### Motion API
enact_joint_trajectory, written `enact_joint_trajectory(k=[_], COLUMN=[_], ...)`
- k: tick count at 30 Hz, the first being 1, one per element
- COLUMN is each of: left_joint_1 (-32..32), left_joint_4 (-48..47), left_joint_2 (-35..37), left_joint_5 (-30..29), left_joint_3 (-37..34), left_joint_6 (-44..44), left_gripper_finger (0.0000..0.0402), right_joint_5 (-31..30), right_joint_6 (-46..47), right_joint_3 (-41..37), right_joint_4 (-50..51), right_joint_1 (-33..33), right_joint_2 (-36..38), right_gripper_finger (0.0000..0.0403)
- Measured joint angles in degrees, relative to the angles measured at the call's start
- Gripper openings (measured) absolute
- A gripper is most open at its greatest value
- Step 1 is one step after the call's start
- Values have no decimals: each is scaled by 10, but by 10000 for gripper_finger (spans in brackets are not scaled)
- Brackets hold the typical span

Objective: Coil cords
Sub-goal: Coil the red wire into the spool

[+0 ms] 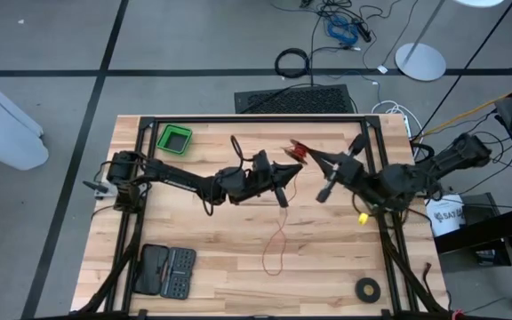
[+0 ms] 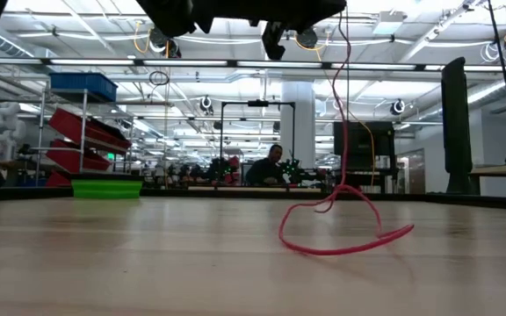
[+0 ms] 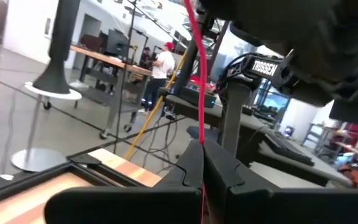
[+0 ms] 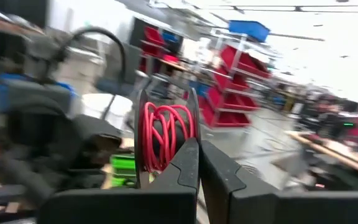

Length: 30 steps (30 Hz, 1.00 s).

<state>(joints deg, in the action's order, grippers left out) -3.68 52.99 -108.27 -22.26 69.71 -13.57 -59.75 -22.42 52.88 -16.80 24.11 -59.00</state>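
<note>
Arms (image 1: pixel 185 178) raised mid-table (cord (image 2: pixel 341 237) dangling)

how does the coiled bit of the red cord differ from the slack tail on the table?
Coiled part: tight stacked red loops held up off the table, pinched in the right gripper. Slack tail: one loose open loop lying flat on the table, with a single strand rising from it toward the arms. The left gripper is shut on that strand, not on the coil. Both are the same thin red cord.
</note>
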Motion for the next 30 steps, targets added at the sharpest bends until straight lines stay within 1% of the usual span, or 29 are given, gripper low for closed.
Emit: enact_joint_trajectory(k=[3,7,16,19,26,30], left_joint_1=[5,6,5,5,-1,-9], left_joint_4=[2,-1,1,-2,-1,-24], left_joint_2=[-9,-33,-101,-103,-99,-98], left_joint_5=[19,25,64,77,131,139], left_joint_3=[0,4,86,97,104,115], left_joint_6=[-24,-51,-71,-69,-71,-70], left_gripper_finger=[0,0,0,0,0,0], right_joint_5=[-17,-18,-18,-20,-54,-52], right_joint_6=[-25,-44,-55,-58,-74,-72], right_joint_3=[0,0,0,0,0,0], right_joint_4=[-23,-47,-49,-32,12,29], right_joint_1=[-11,-21,-28,-28,-28,-28], right_joint_2=[-18,-33,-38,-38,-38,-38], right_gripper_finger=[0,0,0,0,0,0])
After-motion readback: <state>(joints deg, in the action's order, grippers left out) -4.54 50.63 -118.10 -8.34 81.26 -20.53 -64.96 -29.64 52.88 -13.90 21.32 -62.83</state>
